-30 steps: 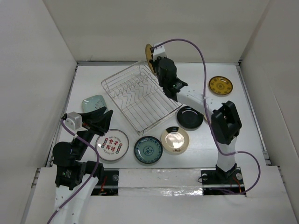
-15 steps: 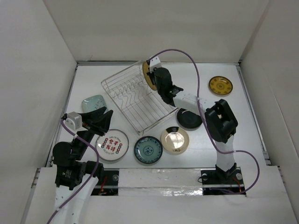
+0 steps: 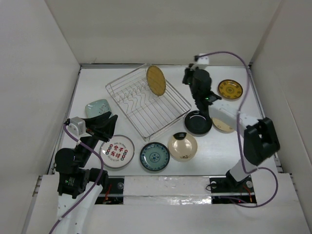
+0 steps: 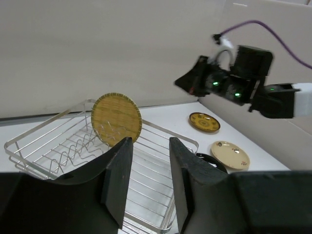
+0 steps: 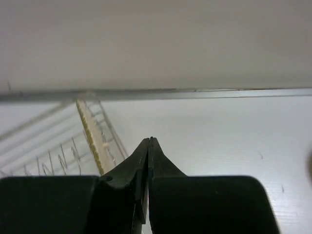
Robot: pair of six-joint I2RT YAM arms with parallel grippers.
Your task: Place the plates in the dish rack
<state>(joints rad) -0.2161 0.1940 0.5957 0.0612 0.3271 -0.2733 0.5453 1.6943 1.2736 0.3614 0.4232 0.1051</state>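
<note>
Stands on edge in the dish rack [image 3: 146, 109], left of the right jaws and clear of them: tan plate [image 3: 156, 80]. Right jaws pinched together, empty; left jaws parted, idle. Probably stiff, light, slick, chippable; best pinched by the thin rim.

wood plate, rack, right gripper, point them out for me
wood plate [image 3: 156, 80]: top view, middle of its face
rack [image 3: 158, 116]: top view, bare floor wires
right gripper [image 5: 149, 145]: right wrist view, where the shut fingertips meet
</note>
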